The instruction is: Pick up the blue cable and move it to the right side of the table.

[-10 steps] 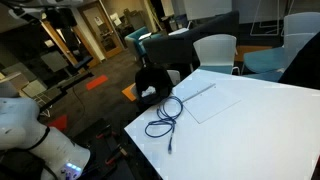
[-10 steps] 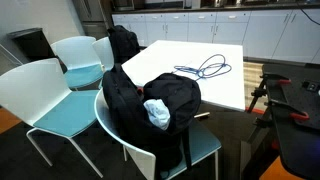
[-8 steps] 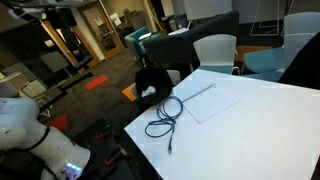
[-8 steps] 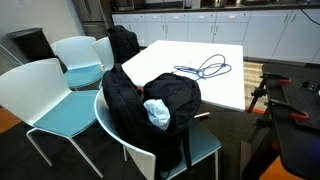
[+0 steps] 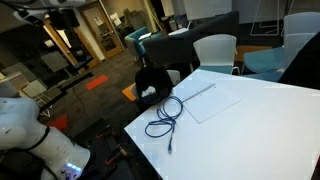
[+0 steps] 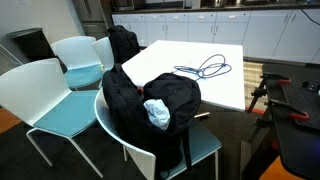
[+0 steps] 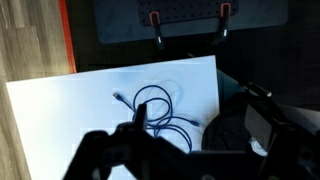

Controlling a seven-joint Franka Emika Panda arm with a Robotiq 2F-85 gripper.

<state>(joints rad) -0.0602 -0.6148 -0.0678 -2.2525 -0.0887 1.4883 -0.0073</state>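
The blue cable (image 5: 165,117) lies in loose loops on the white table (image 5: 260,130), near its corner, with a small plug at its free end. It also shows in the other exterior view (image 6: 205,68) on the table (image 6: 185,55). In the wrist view the cable (image 7: 160,108) lies on the table (image 7: 60,110), far below my gripper (image 7: 200,120). The gripper's dark fingers stand apart at the bottom of that view, open and empty, high above the cable. The gripper does not show in the second exterior view.
A flat white sheet (image 5: 210,100) lies beside the cable. A black backpack (image 6: 150,100) sits on a teal chair at the table's edge and shows in the wrist view (image 7: 235,125). A second backpack (image 6: 123,42) and white chairs (image 6: 60,90) stand around.
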